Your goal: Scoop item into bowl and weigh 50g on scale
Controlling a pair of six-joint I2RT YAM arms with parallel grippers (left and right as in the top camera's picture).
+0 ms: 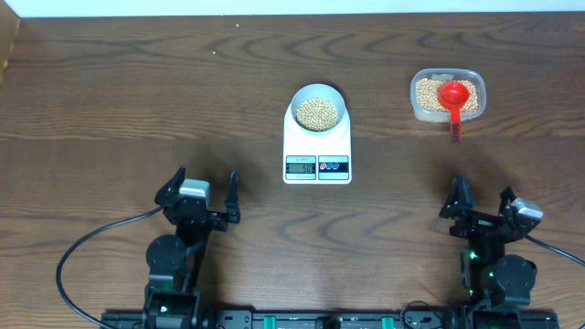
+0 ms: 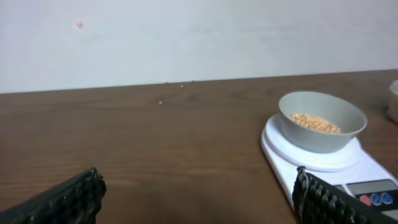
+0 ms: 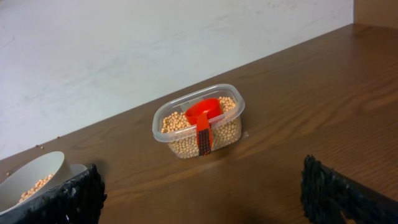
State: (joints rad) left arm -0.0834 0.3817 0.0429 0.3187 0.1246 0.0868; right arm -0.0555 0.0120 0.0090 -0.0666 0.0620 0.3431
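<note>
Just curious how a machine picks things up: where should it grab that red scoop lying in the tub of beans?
Probably its handle. The red scoop has its cup resting on the beans, while the handle pokes over the clear tub's near rim, pointing toward the open right tool. Come down from above, one finger each side of the handle.

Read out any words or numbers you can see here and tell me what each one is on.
Nothing can be read with confidence.
Scale display: dark digits show, too small to read.
Scale buttons: red and blue, any marks too small to read.
Scoop: dark strip on its handle, nothing legible.
Bowl and tub: no text visible.
</note>
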